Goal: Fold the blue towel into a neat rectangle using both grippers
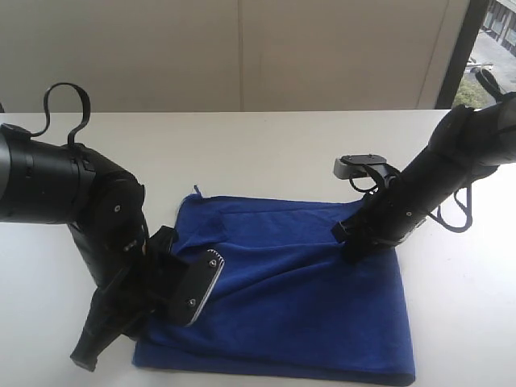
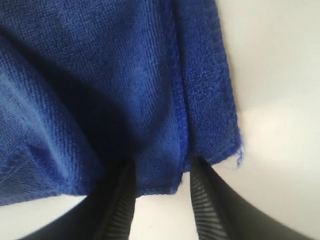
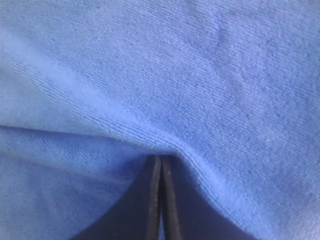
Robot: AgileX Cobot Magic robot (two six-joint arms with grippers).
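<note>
The blue towel lies on the white table as a rough rectangle with a crease across its middle. My left gripper sits low over the towel's left edge. In the left wrist view its jaws stand apart, open, and a hemmed corner of the towel lies loose between the fingertips with bare table showing in the gap. My right gripper reaches down onto the towel's upper right part. In the right wrist view its fingers are shut, and a ridge of towel gathers at their tips.
A small grey and black camera is mounted on the right gripper, above the towel. Black cable loops hang by the right arm. A window shows at the far right.
</note>
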